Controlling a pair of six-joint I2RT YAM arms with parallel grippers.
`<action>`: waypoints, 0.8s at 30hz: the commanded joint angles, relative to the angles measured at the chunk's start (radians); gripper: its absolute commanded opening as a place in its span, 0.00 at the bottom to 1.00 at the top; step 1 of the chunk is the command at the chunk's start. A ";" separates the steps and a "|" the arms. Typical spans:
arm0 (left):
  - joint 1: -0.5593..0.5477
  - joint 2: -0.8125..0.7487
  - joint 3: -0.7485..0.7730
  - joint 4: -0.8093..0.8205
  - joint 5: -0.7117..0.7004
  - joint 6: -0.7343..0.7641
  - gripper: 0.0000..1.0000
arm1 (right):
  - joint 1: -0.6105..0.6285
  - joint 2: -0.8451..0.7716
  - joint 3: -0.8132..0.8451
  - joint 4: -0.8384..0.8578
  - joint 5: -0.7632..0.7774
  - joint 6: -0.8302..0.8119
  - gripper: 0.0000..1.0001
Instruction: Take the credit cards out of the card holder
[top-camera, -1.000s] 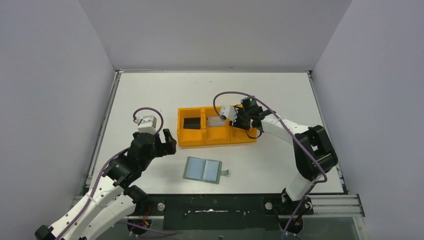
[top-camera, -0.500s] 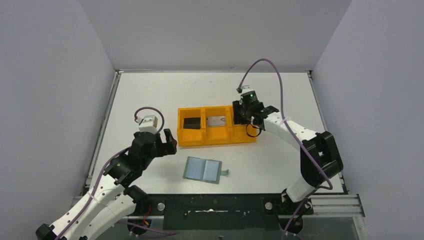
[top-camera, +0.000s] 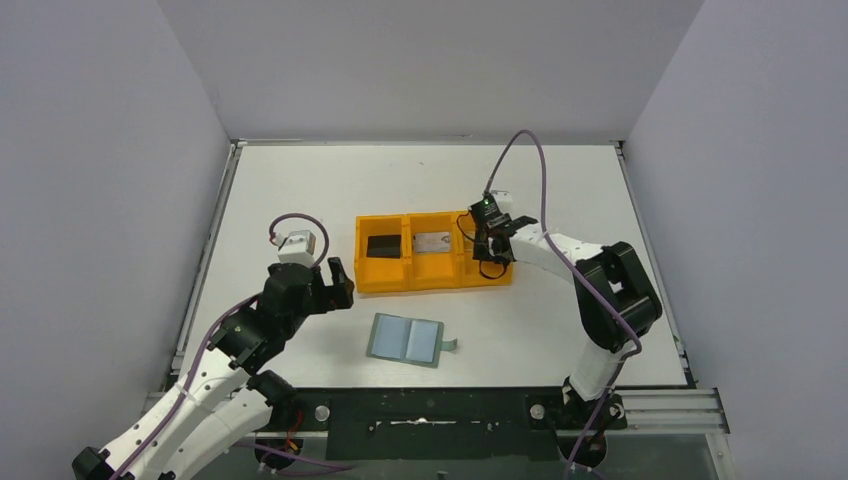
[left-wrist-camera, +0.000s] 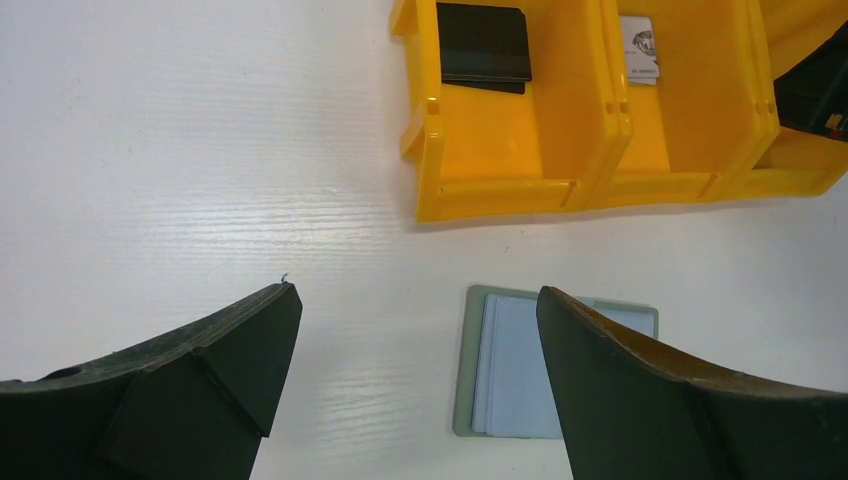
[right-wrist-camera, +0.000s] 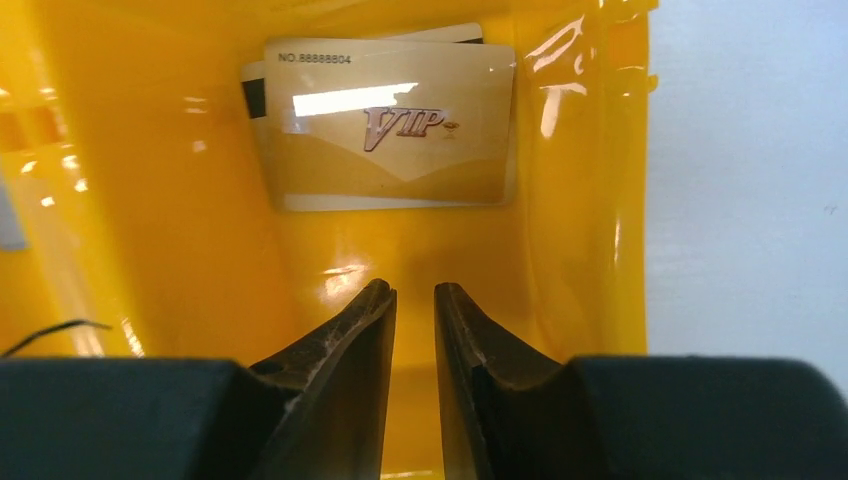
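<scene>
The card holder (top-camera: 405, 340) lies open on the table, pale blue inside, its tab (top-camera: 452, 345) at the right; it also shows in the left wrist view (left-wrist-camera: 520, 365). The black card (top-camera: 381, 244) lies in the left compartment of the orange tray (top-camera: 385, 282) and the silvery card (top-camera: 432, 243) in the middle one. The tan card (right-wrist-camera: 390, 125) lies flat in the right compartment, with another card's edge under it. My right gripper (right-wrist-camera: 413, 290) is down in that compartment, jaws a narrow gap apart and empty. My left gripper (left-wrist-camera: 415, 290) is wide open above the table, left of the card holder.
The orange tray (left-wrist-camera: 500, 190) stands mid-table, just beyond the card holder. The right arm (top-camera: 600, 270) reaches in from the right over the tray's right end. Grey walls close in the table on three sides.
My right gripper has lowered into the right compartment. The silvery card now lies uncovered in the middle compartment. The left arm barely moved.
</scene>
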 joint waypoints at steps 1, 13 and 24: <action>0.006 0.004 0.021 0.026 0.005 0.014 0.90 | 0.009 0.029 0.062 0.014 0.090 0.044 0.22; 0.012 0.019 0.024 0.025 0.010 0.014 0.90 | 0.014 0.143 0.089 0.035 0.171 0.060 0.19; 0.012 0.019 0.022 0.025 0.012 0.015 0.90 | 0.020 0.156 0.016 0.211 0.242 0.071 0.20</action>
